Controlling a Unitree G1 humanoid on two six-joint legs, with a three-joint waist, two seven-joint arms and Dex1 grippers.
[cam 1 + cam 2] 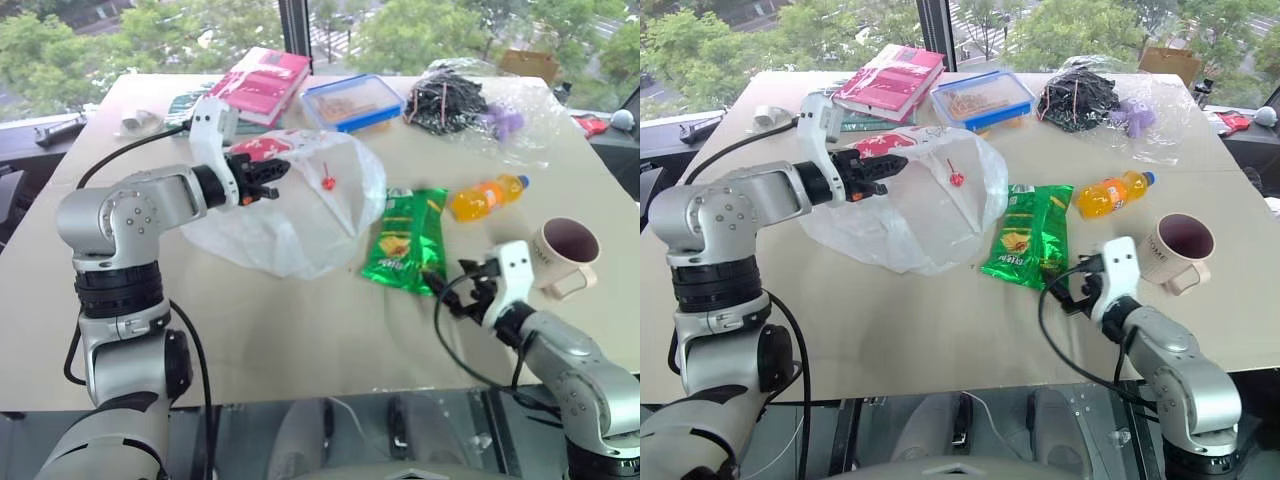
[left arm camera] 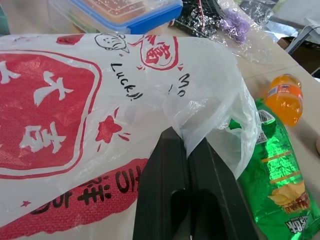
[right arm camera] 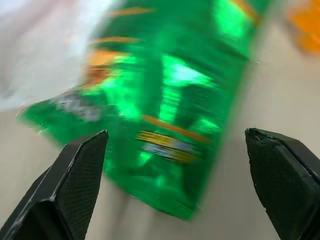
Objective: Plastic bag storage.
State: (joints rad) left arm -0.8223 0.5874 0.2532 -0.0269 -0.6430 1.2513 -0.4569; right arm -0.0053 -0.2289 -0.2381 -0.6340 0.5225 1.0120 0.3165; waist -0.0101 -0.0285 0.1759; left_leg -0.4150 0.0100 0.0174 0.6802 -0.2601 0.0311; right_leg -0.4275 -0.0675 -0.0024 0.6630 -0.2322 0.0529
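The plastic bag (image 1: 300, 205), thin and translucent white with red print, lies crumpled on the table (image 1: 300, 330); its far side shows a patch of the red print. The left gripper (image 2: 189, 150) is clenched on a puckered fold of the bag, lifted above it; the wrist view shows the 2 black fingers pressed together on the film. Just beside the bag lies a glossy green snack packet (image 1: 407, 238), blurred in the right wrist view. The right gripper (image 1: 462, 290) is released, fingers wide, near the packet's near corner, touching nothing.
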